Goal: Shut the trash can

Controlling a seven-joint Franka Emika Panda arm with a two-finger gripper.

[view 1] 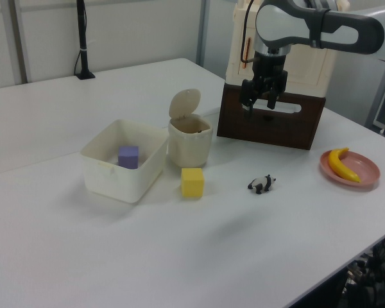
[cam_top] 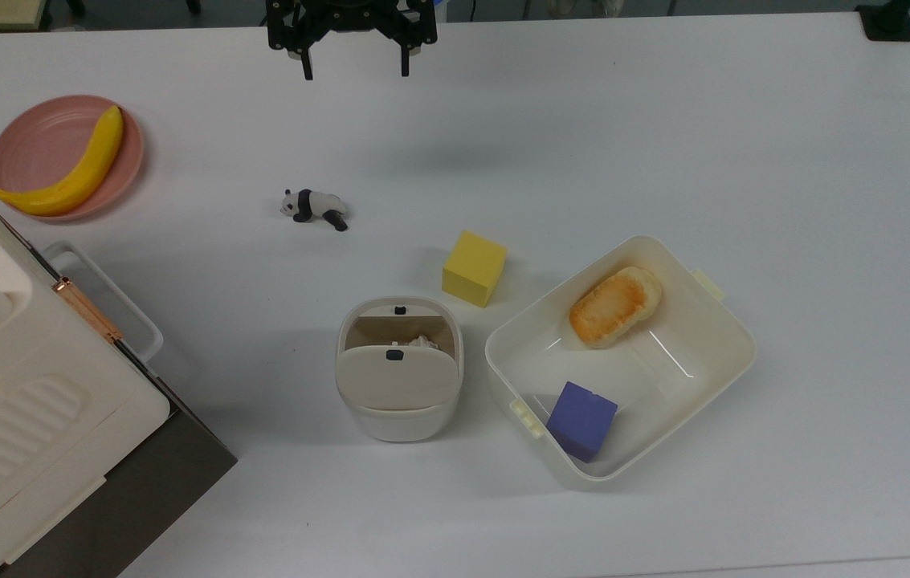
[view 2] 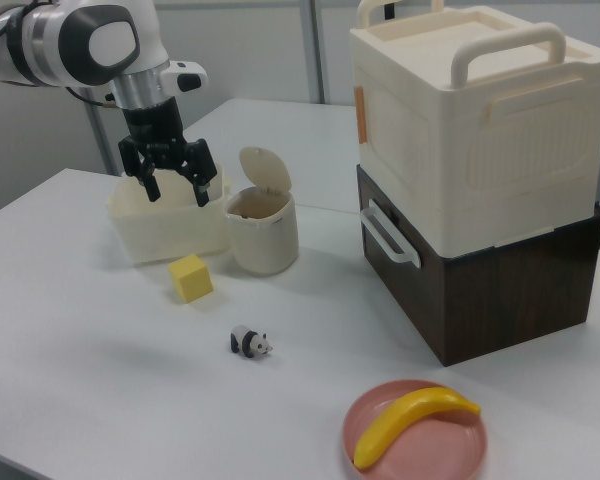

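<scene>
1. We see the gripper [cam_top: 356,74] with fingers spread apart and nothing between them, hanging in the air above the table [cam_top: 663,144], fingertips pointing down.
2. In the top view it sits at the top edge, well apart from the bin [cam_top: 399,369]; in the right view the gripper [view 2: 170,183] hangs in front of the tub [view 2: 165,228], to the right view's left of the bin [view 2: 261,230].
3. The arm [view 1: 314,25] reaches in horizontally with the wrist turned straight down, as the left view shows.
4. The bin stands near the table's middle, between the tub [cam_top: 712,321] and the big stacked boxes [cam_top: 29,401], just beside the yellow cube [cam_top: 474,268].
5. Its lid [view 1: 183,103] stands up, swung back on the hinge, so the bin is open; something pale lies inside, too small to tell.
6. We judge the bin to be light, thin, stiff plastic, smooth and likely to slide or tip if shoved sideways.
7. We judge no grasp is needed: push on the lid's raised back face or top edge, toward the opening, then press down near the dark button [cam_top: 394,354] until it shuts.
8. The push should go mostly downward so the bin stays put.
9. Also on the table: a toy panda [cam_top: 313,207] and a banana [cam_top: 73,172] on a pink plate [cam_top: 21,136], both well apart from the bin.
</scene>
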